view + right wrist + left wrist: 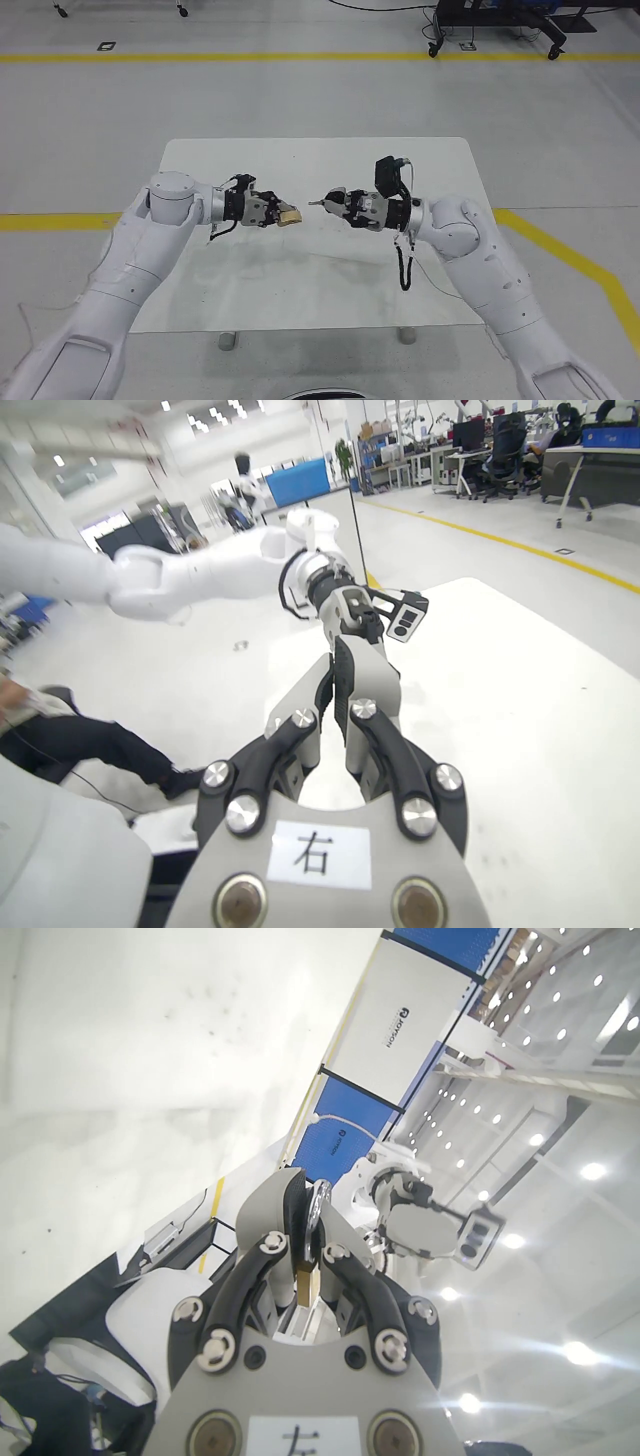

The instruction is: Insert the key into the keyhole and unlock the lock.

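lock (306, 1288) largely hidden, key (317, 203) perhaps too small

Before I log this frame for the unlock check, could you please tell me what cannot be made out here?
- The keyhole: in the left wrist view the left gripper covers most of the lock; in the top view it is too small.
- The key: in the right wrist view it is hidden inside the shut right gripper.
- Whether key and lock line up: too small in the top view.
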`<state>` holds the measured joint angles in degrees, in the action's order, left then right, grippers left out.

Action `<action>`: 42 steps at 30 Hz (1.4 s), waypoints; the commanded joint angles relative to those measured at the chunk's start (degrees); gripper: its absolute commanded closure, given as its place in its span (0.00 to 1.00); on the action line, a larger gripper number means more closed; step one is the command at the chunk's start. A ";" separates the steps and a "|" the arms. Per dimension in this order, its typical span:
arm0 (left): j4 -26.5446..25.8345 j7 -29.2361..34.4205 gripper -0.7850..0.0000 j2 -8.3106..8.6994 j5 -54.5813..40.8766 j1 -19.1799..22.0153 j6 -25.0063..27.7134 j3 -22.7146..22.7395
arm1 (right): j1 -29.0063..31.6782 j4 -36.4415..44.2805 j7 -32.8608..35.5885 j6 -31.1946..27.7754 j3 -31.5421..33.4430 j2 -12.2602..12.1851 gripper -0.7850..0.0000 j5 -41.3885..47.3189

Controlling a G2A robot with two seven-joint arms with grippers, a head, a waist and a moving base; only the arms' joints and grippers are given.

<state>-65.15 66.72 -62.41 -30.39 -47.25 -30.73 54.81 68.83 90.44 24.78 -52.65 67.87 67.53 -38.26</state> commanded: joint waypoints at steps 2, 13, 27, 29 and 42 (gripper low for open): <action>1.59 0.65 1.00 -0.53 -1.45 1.67 -5.20 -1.38 | 4.50 7.01 -3.67 -0.49 2.81 -0.66 1.00 -13.60; 7.08 0.13 1.00 -2.61 -7.83 7.18 -6.70 -6.87 | 5.54 16.48 -3.21 1.91 -0.47 -1.02 1.00 -34.42; 6.13 1.67 1.00 -2.75 -10.99 5.15 -4.91 -6.50 | 6.60 18.24 -4.52 2.26 -0.85 -1.17 1.00 -36.77; 6.81 3.07 1.00 -3.01 -13.83 4.42 -3.76 -7.10 | 7.04 18.81 -5.99 1.26 -0.97 -1.36 1.00 -38.03; 16.55 5.13 1.00 -5.34 -18.06 10.41 -1.70 -16.12 | 5.50 17.36 -9.66 -0.61 -2.73 -1.92 1.00 -41.85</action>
<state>-49.05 71.52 -67.61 -48.90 -37.21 -32.76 39.02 74.31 107.91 14.91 -54.40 65.16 65.61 -79.68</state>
